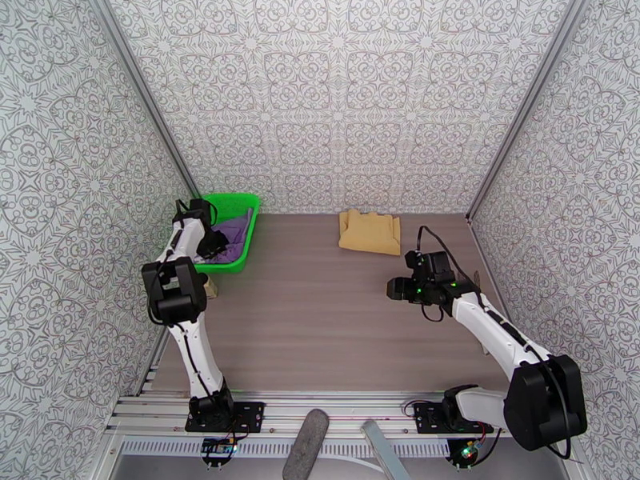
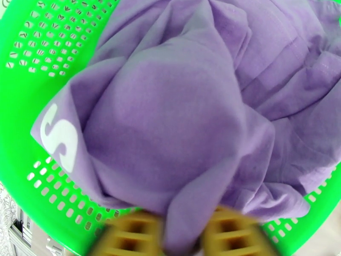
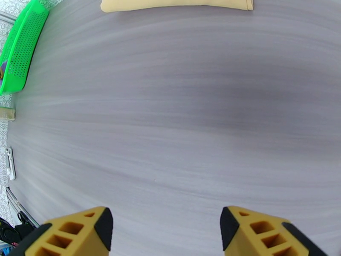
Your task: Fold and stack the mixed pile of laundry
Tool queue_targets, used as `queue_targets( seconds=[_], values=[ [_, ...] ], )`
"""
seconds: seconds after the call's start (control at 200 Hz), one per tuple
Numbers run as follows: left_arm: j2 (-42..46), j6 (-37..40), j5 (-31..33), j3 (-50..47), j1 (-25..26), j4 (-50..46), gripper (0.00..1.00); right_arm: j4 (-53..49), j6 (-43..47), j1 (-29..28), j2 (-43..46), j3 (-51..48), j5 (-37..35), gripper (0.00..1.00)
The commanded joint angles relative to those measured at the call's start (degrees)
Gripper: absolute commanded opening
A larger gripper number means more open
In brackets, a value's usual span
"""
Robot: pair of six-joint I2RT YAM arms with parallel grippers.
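The purple T-shirt (image 2: 170, 124) lies crumpled in the green mesh basket (image 2: 42, 48), its white printed mark turned to the left. My left gripper (image 2: 181, 240) reaches down into the basket (image 1: 232, 206), and a fold of the purple T-shirt (image 1: 234, 232) is pinched between its yellow fingers (image 2: 132, 235). The mustard-tan garment (image 1: 370, 232) rests folded flat at the back of the table, also visible at the top of the right wrist view (image 3: 174, 3). My right gripper (image 1: 394, 290) hovers open over bare table (image 3: 170, 124), well in front of the tan garment, with nothing between its fingers.
The basket (image 3: 19, 52) stands at the table's back left corner against the patterned wall. Patterned walls close in the table on three sides. A metal rail with both arm bases runs along the near edge (image 1: 336, 410).
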State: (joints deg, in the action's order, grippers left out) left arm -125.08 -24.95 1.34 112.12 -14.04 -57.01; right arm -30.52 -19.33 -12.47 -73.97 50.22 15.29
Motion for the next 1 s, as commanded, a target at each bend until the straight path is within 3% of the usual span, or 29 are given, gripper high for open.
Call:
queue_targets(
  seconds=[0.0,0.13,0.405,0.595,0.7,0.815,0.905,0.99],
  values=[
    [1.8,0.7,-3.4,3.5,-0.9,0.6,0.0,-1.8,-1.2,0.1,2.0,0.1,-0.7,0.7],
    [7.2,0.3,-6.5,6.8,-0.9,-0.6,0.0,-3.6,-1.5,0.1,4.2,0.8,-1.4,0.7],
    [15.9,-1.1,-19.4,28.4,0.1,-12.0,0.0,-4.1,-4.3,0.1,11.0,1.3,0.6,0.7],
    [21.3,-2.1,-26.9,38.2,6.0,-18.8,0.0,-3.8,-7.4,0.1,15.5,0.6,2.6,0.7],
    [26.7,-2.2,-26.9,36.8,12.9,-18.9,0.0,-3.4,-9.1,0.1,17.6,-0.3,4.0,0.7],
    [33.1,-2.6,-22.5,30.7,24.5,-17.2,0.0,-3.0,-10.3,0.1,19.7,-1.6,4.9,0.7],
    [39.4,-4.6,-18.1,18.1,33.2,-11.7,0.0,-3.4,-10.8,0.1,21.0,-2.8,4.8,0.7],
    [45.5,-8.1,-13.6,0.6,41.2,-2.9,0.0,-3.7,-11.0,0.1,21.9,-4.1,4.8,0.7]
  ],
)
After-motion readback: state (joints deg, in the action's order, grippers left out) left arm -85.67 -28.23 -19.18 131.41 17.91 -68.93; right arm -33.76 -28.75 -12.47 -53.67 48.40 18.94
